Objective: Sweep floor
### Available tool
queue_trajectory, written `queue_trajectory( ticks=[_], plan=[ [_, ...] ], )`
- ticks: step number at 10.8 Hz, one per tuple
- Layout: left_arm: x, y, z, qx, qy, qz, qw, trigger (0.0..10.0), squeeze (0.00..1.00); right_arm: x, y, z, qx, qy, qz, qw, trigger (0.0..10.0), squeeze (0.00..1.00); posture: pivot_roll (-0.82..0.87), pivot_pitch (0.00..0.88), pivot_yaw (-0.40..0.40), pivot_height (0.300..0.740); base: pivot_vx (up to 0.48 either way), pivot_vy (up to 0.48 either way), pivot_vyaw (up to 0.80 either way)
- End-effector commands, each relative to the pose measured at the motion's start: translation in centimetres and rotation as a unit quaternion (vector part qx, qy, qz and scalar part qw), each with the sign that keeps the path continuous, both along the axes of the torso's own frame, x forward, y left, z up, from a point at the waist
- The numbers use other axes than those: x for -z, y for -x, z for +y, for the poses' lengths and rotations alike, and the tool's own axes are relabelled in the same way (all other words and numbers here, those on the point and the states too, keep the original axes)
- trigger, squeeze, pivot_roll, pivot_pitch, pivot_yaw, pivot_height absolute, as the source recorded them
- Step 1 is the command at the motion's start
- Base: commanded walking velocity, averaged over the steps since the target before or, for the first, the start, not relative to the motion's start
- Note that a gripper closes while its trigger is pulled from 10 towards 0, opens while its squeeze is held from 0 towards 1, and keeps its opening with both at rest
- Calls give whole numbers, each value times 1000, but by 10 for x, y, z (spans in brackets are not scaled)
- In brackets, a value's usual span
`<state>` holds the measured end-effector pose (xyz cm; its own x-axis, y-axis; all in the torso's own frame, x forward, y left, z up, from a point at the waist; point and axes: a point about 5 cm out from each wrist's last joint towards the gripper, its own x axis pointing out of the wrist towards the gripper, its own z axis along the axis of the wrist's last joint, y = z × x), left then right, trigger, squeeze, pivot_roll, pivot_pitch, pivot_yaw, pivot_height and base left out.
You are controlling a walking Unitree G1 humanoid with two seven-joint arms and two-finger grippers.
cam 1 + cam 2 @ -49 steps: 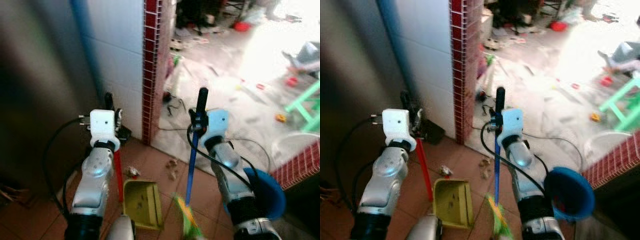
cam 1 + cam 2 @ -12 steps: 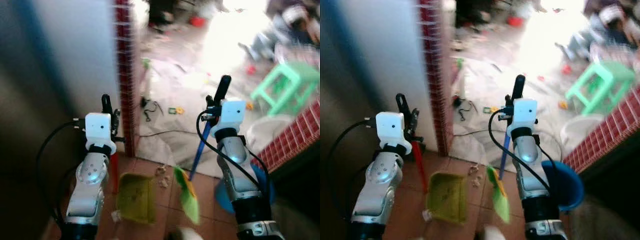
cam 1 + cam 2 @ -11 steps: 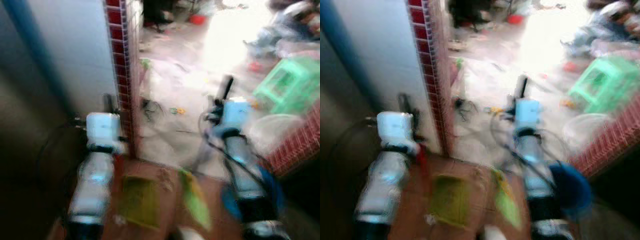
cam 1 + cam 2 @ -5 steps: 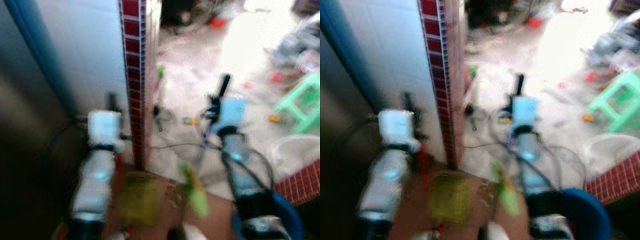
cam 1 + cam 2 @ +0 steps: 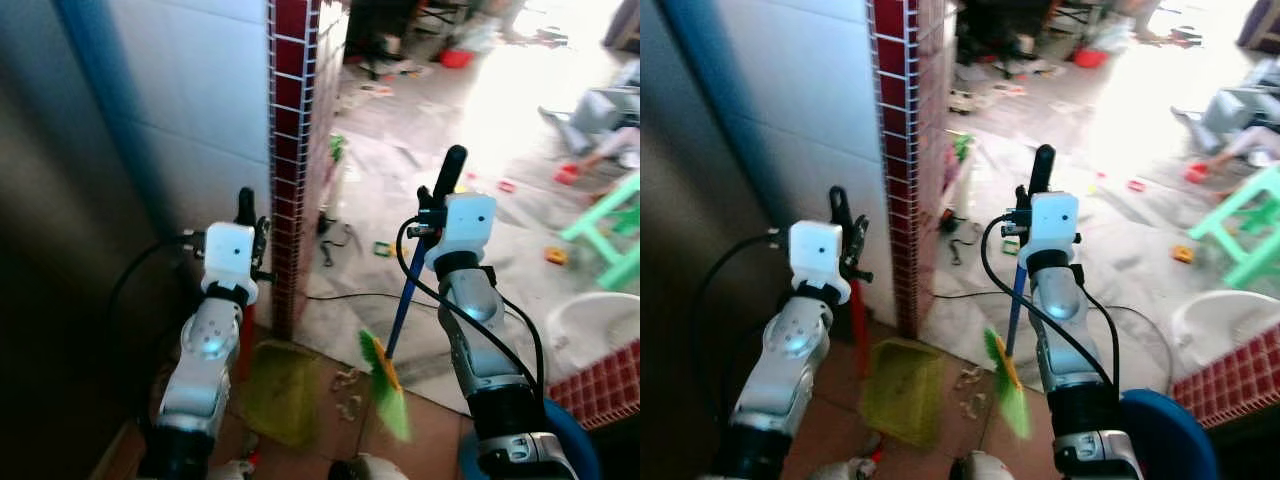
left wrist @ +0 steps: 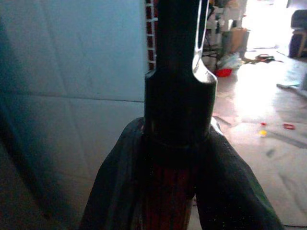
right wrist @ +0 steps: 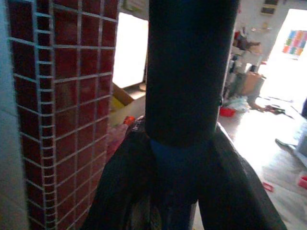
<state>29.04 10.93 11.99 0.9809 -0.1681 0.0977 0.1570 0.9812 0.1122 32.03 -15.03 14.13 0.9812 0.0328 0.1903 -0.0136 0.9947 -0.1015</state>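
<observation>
Both claws loaded: broom on your right, dustpan on your left, at the red-tiled pillar.

Your right claw (image 5: 432, 205) is clamped round the broom (image 5: 404, 300) at its black grip, blue shaft angling down to green bristles just above the floor (image 5: 330, 420). Your left claw (image 5: 252, 228) is closed on the red handle of the dustpan (image 5: 272, 388), yellow-green pan on the floor by the pillar (image 5: 288, 150). Debris (image 5: 348, 392) lies between pan and bristles. Blue bucket (image 5: 575, 450) sits behind your right arm.

Broom bristles (image 5: 385, 395) blurred; blue bucket (image 5: 1170, 435) cut off by edge.
</observation>
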Motion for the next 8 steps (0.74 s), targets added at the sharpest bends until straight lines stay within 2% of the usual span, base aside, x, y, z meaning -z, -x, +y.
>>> queue_trajectory(
  ticks=[1, 6, 8],
  plan=[
    [-15, -6, -9, 15, 11, -40, 999, 10000, 0, -11, -4, -6, 11, 10, -20, 1000, 10000, 0, -30, 9, -60, 740, 0, 0, 0],
    [-5, -14, -23, 21, -4, -50, 998, 10000, 0, -16, -7, 1, -7, 12, -20, 1000, 10000, 0, -48, 68, -64, 740, 0, 0, 0],
    [10, -17, -38, 41, -2, -23, 999, 10000, 0, -21, -13, -2, -7, 16, -23, 1000, 10000, 0, -57, 87, -65, 740, 0, 0, 0]
  ],
)
